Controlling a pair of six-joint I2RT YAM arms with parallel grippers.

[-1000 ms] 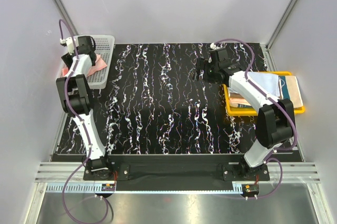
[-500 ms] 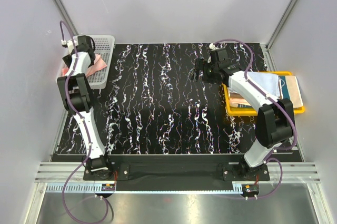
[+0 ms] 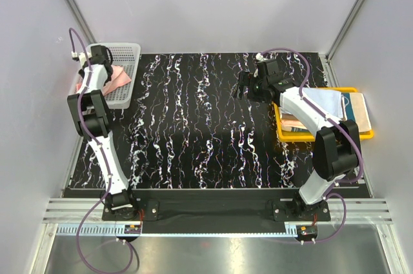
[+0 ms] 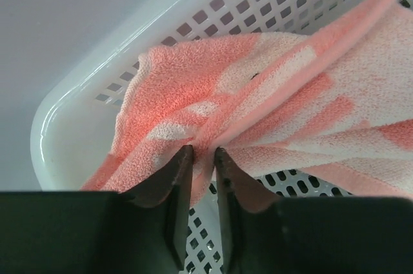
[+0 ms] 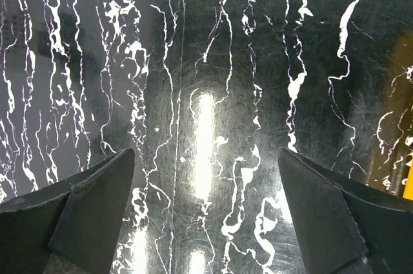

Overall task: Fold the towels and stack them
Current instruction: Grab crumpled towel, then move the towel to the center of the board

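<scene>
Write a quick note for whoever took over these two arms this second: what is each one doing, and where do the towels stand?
Left end effector: closed on a fold of the coral pink and white terry towel, inside the white plastic mesh basket.
Right end effector: open and empty, above the black white-veined table.
Done: several folded towels lie piled in the yellow plastic tray on the right.
Left to do: lift the coral towel out, fold it on the table, and add it to the pile.
</scene>
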